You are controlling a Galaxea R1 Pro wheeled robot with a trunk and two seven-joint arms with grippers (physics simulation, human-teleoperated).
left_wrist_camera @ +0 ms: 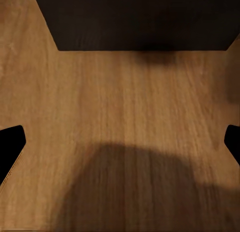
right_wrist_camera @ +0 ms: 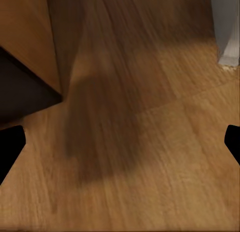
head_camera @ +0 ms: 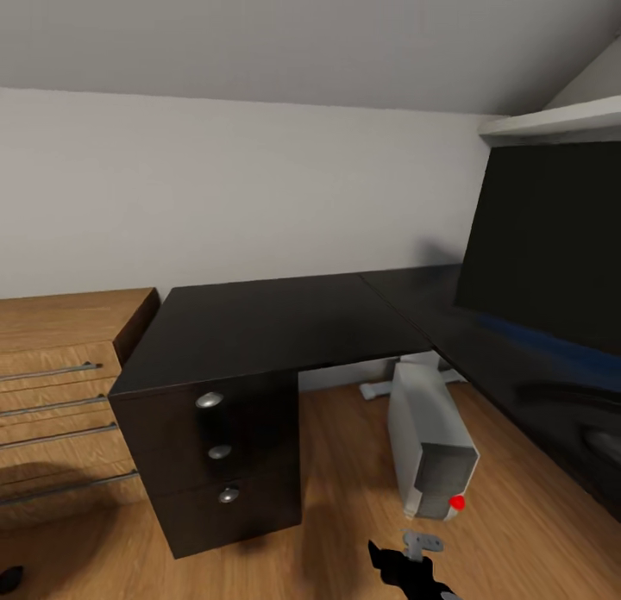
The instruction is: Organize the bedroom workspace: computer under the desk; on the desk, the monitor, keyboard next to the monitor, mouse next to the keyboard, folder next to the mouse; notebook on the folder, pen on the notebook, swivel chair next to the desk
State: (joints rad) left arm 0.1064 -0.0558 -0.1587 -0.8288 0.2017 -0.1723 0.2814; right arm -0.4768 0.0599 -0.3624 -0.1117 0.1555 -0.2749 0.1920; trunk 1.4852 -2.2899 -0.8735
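Glossy black, the desk (head_camera: 267, 324) stands in front of us, with the monitor (head_camera: 543, 246) on its right wing. The computer (head_camera: 429, 440) stands on the wooden floor (head_camera: 336, 462) under the desk corner, its long axis pointing toward us. Our right hand (head_camera: 414, 570) hangs just before it, so this arm is the nearer one. In the wrist views the fingers of both hands (left_wrist_camera: 11, 147) (right_wrist_camera: 10, 149) are spread wide and hold nothing.

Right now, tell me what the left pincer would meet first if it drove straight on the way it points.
Judging by the left wrist view, the bare light wooden plank floor; the open left pincer aims at it, short of the black drawer block. Depth is unclear.
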